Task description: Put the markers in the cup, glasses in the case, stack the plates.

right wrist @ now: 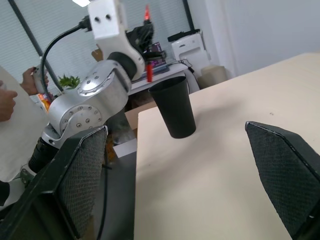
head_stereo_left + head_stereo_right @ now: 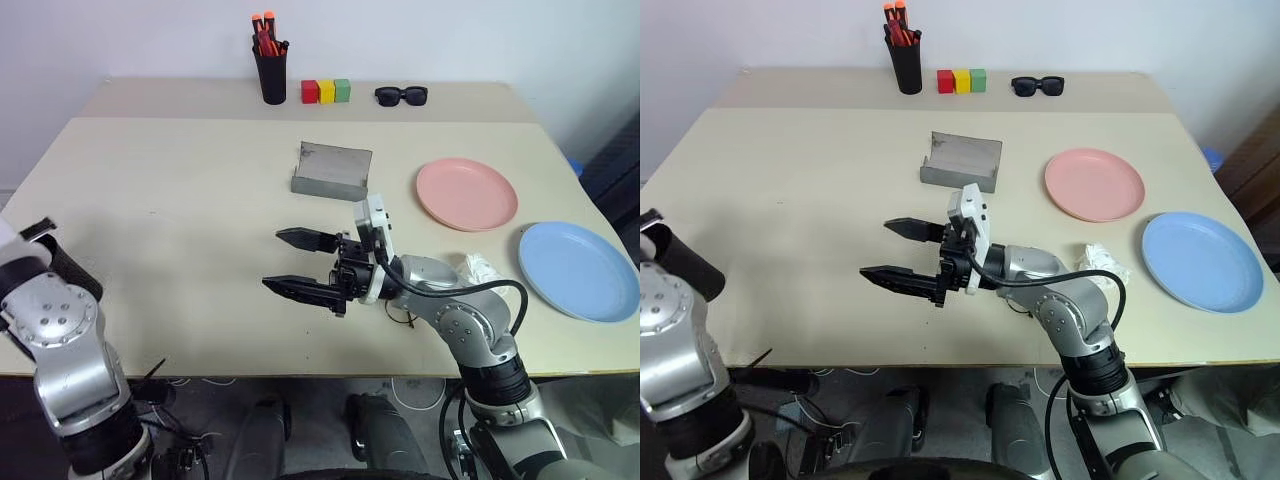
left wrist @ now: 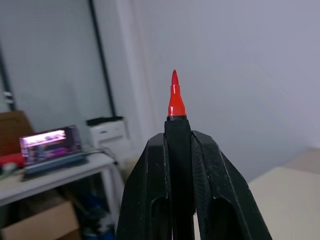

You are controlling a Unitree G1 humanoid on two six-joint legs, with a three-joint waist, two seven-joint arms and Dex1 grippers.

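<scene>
Left wrist view: the left gripper (image 3: 178, 145) is clamped on a red-orange marker (image 3: 175, 97); the right gripper (image 2: 295, 263) hangs spread wide over the table (image 2: 170, 210), the cup (image 1: 174, 107) at the table's left edge

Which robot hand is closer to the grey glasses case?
Right. The right gripper hangs open just in front of the case; the left gripper, clamping a red marker, is far off the table's left edge.

We are seeing the right gripper (image 2: 300, 264) hovering with fingers spread wide, pointing leftward; the left gripper (image 3: 178, 150) is pinching a red marker (image 3: 175, 97) upright.
</scene>
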